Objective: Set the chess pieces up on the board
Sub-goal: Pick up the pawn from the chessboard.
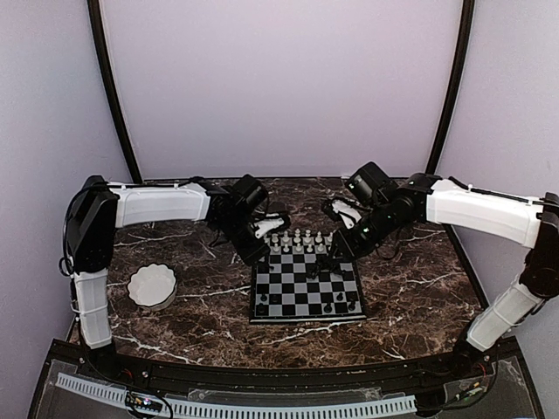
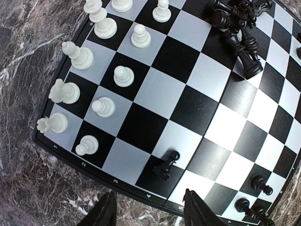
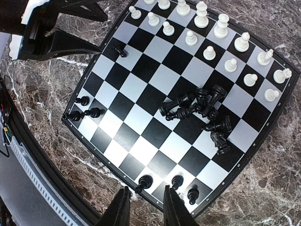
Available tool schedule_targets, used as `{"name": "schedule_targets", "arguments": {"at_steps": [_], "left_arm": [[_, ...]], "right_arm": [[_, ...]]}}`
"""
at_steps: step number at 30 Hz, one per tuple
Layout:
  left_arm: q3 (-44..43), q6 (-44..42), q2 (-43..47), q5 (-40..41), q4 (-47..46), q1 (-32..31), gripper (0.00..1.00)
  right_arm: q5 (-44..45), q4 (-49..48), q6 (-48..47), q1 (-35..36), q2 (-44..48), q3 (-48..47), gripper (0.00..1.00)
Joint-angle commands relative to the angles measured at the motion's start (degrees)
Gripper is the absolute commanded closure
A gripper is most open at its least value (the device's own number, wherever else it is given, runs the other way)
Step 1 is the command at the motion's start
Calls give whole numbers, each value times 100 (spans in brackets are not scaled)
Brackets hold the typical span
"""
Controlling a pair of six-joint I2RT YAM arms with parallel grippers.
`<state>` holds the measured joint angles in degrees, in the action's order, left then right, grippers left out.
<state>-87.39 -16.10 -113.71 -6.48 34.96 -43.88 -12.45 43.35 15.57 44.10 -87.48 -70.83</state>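
Note:
The board [image 1: 306, 295] lies at the table's middle. White chess pieces [image 1: 297, 242] stand in two rows along its far edge. In the right wrist view a heap of black pieces [image 3: 197, 106] lies tipped over mid-board. Other black pieces stand near the board's edges [image 3: 177, 180], and a lone black pawn [image 3: 121, 49] lies tipped over, apart. That pawn [image 2: 167, 165] shows just ahead of my left gripper [image 2: 149, 193], which is open and empty over the board's left far corner [image 1: 259, 247]. My right gripper [image 3: 146, 188] hangs high above the board, open and holding nothing [image 1: 339, 246].
A white scalloped bowl [image 1: 152, 285] sits on the dark marble table [image 1: 410, 297] left of the board. Both arms reach in from the sides and stay apart near the board's far edge. A black rail [image 1: 262, 375] runs along the table's near edge.

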Motion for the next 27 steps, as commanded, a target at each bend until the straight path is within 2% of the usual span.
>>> {"name": "schedule_targets", "arguments": {"at_steps": [1, 16, 27], "left_arm": [[-267, -375, -221, -190, 108, -5, 52], [-348, -447, -501, -772, 86, 31, 63], [-183, -439, -485, -828, 89, 36, 67]], "right_arm": [[-114, -56, 2, -69, 197, 51, 74], [-200, -82, 8, -138, 132, 78, 75], [-256, -123, -10, -151, 83, 95, 76]]}}
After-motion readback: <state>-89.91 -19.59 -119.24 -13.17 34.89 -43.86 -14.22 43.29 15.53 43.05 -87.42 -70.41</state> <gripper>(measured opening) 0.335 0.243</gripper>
